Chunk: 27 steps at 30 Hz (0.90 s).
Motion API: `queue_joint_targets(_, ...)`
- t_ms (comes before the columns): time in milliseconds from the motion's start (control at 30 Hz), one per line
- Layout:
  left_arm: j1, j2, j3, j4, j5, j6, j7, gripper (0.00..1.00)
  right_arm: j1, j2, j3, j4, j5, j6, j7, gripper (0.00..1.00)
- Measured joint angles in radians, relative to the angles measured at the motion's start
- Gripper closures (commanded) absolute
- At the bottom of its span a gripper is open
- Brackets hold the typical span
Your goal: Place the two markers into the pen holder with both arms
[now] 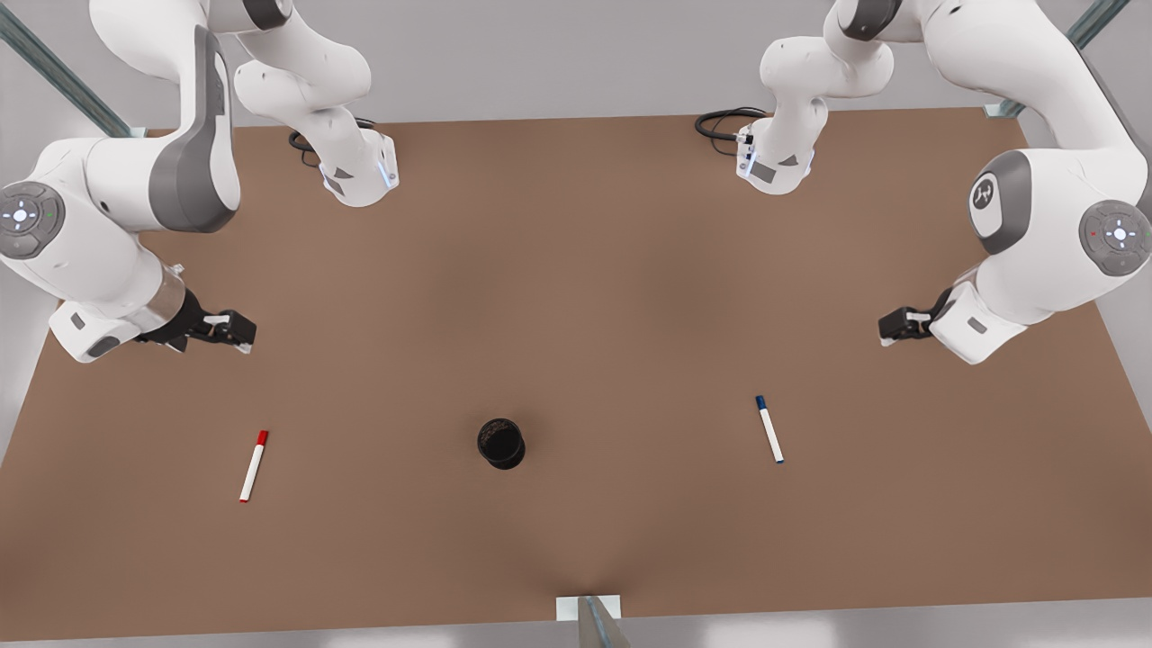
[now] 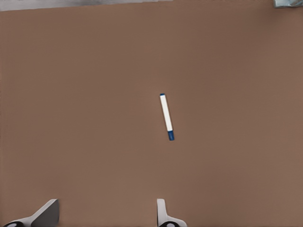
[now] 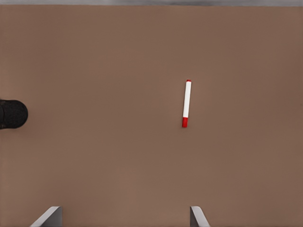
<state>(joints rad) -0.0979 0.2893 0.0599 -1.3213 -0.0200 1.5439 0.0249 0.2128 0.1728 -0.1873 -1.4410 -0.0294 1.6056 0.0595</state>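
Two white-barrelled markers lie flat on the brown table (image 1: 576, 270). The red-capped marker (image 1: 254, 465) (image 3: 186, 103) is at the front view's left, in front of my right gripper (image 1: 241, 331) (image 3: 124, 216), which hovers open and holds nothing. The blue-capped marker (image 1: 769, 429) (image 2: 166, 117) is at the front view's right, in front of my left gripper (image 1: 887, 326) (image 2: 106, 215), also open and holding nothing. The pen holder (image 1: 500, 443) (image 3: 12, 114), a small black cup, stands upright between the two markers near the table's front middle.
The two arm bases (image 1: 358, 171) (image 1: 772, 162) stand at the table's far edge with black cables beside them. A small white bracket (image 1: 589, 608) sits at the near edge. Bare brown tabletop surrounds the markers and the cup.
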Motion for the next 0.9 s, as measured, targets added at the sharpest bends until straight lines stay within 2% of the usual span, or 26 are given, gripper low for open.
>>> queue_joint_targets(67, -0.006, 0.027, 0.000, 0.000, 0.003, 0.014, -0.001, 0.00, -0.002, 0.000, -0.001, -0.002, 0.000, 0.006, 0.003, 0.00)
queue_joint_targets(133, -0.026, 0.113, -0.001, -0.013, -0.004, 0.071, -0.039, 0.00, -0.013, 0.020, -0.001, -0.009, 0.006, 0.028, 0.004, 0.00)
queue_joint_targets(400, -0.048, 0.340, -0.002, -0.099, -0.026, 0.400, -0.246, 0.00, -0.101, 0.365, -0.002, 0.003, 0.041, 0.254, 0.001, 0.00)
queue_joint_targets(600, -0.103, 0.416, -0.001, -0.158, -0.070, 0.619, -0.378, 0.00, -0.174, 0.702, -0.001, 0.280, 0.047, 0.356, -0.012, 0.00)
queue_joint_targets(800, -0.111, 0.491, 0.000, -0.166, -0.073, 0.709, -0.476, 0.01, -0.242, 0.780, 0.005, 0.304, 0.105, 0.395, -0.042, 0.01)
queue_joint_targets(900, -0.111, 0.507, 0.000, -0.188, -0.072, 0.729, -0.503, 0.06, -0.255, 0.804, 0.005, 0.292, 0.121, 0.410, -0.058, 0.07)
